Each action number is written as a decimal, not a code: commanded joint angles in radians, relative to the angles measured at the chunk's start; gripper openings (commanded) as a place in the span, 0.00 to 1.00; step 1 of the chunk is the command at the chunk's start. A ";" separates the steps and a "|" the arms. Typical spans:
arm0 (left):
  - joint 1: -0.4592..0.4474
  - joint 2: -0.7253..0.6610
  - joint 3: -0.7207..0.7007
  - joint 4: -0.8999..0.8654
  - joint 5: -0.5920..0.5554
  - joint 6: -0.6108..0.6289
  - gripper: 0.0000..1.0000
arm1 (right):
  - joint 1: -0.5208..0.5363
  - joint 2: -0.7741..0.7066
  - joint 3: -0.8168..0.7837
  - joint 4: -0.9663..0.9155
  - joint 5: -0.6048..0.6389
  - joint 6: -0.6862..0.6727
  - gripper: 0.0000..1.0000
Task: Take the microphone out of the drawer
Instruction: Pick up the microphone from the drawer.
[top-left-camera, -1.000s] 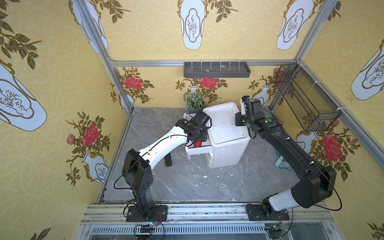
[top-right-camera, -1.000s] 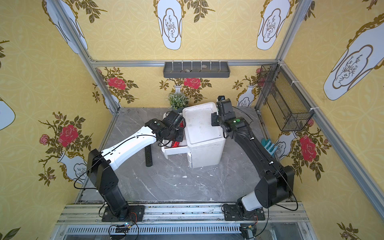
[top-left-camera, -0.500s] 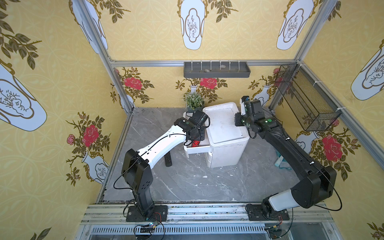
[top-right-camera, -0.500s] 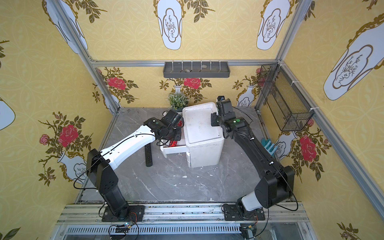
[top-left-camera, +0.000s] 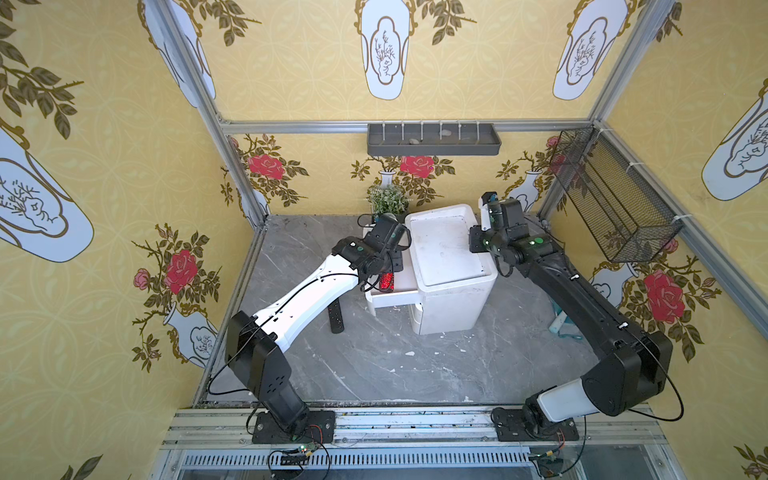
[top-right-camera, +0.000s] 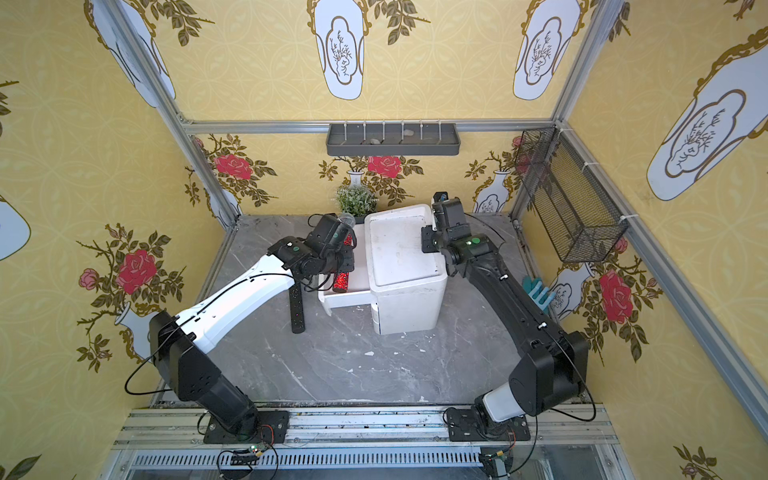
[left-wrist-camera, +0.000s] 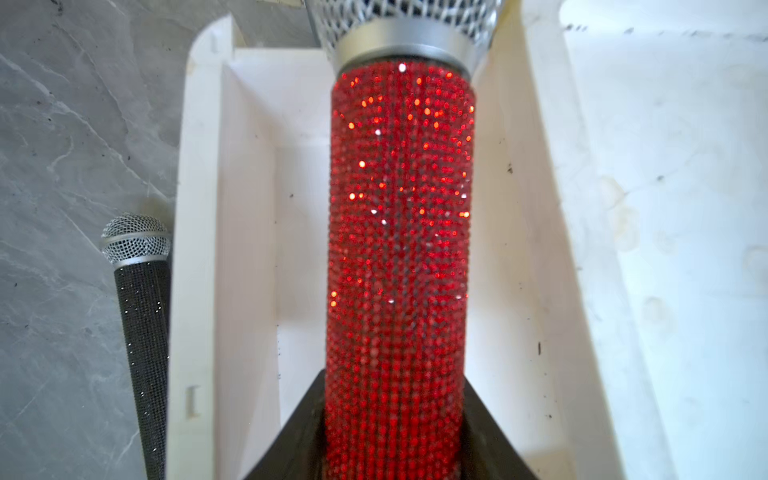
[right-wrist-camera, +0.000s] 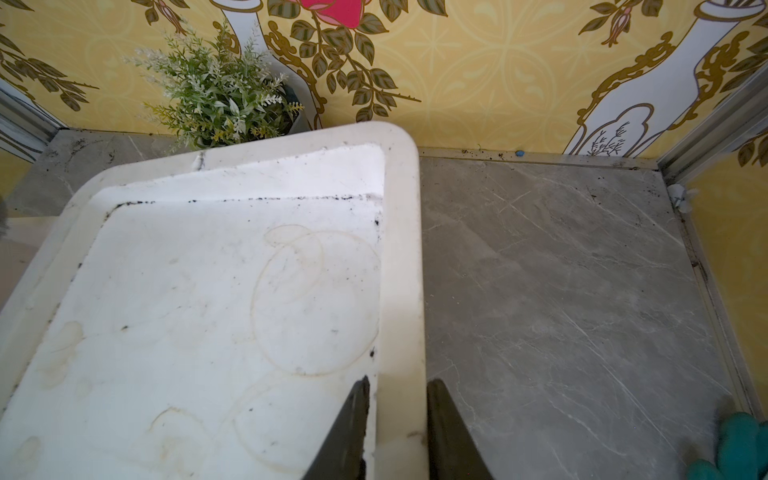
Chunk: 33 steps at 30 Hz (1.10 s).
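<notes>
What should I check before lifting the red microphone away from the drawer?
1. Hold of left gripper on red microphone: ok, fingers flank its handle.
2. Open drawer beneath it: ok.
3. Microphone clear of drawer walls: cannot tell.
4. Brace by right gripper on drawer cabinet: ok, jaws astride its top rim.
5. Free table beside drawer for set-down: not ok, black microphone lies there.
</notes>
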 joint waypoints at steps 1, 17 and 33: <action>-0.001 -0.027 -0.009 0.063 -0.007 0.002 0.24 | 0.004 0.006 -0.003 -0.061 -0.054 0.004 0.27; 0.099 -0.237 -0.121 0.150 0.004 0.060 0.23 | 0.005 0.006 0.001 -0.075 -0.053 0.011 0.27; 0.475 -0.437 -0.413 0.141 0.125 0.107 0.23 | 0.005 0.008 0.003 -0.090 -0.046 0.008 0.27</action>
